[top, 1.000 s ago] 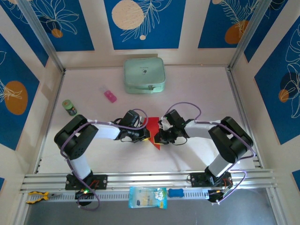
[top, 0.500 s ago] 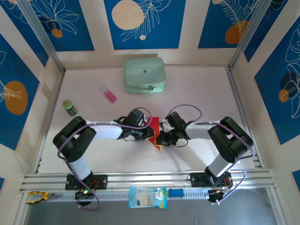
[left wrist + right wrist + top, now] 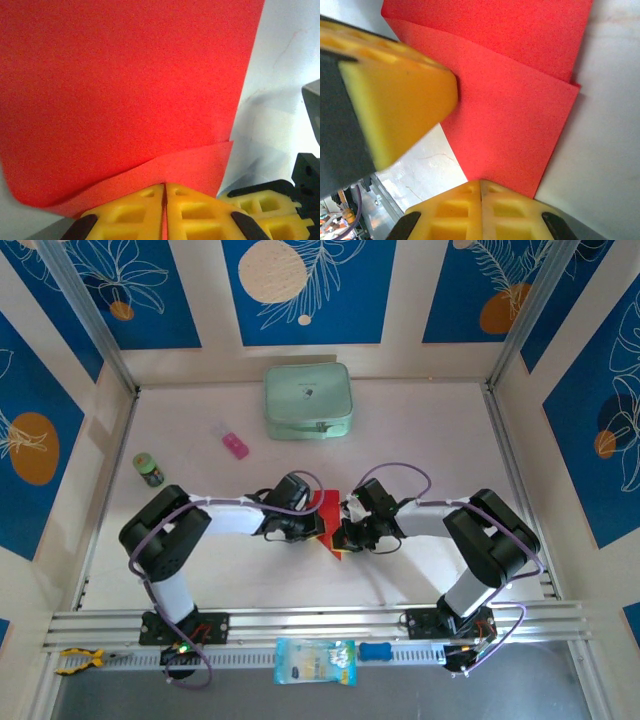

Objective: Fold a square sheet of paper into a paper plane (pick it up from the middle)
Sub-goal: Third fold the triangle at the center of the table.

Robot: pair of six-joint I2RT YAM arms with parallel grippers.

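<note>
Where the two pincers meet tip to tip, the left pincer (image 3: 164, 189) has its yellow fingers almost together on the near edge of the red sheet (image 3: 125, 75), whose folded flap curls down to the seam between them. The right pincer (image 3: 480, 184) is closed, nipping a corner of the sheet. From its tips the sheet spreads away in two overlapping layers over the white table (image 3: 615, 125). A finger of the left pincer sits close by, against the sheet's other edge. Well beyond both pincers lie a green case (image 3: 307, 400) and a pink block (image 3: 235, 446).
</note>
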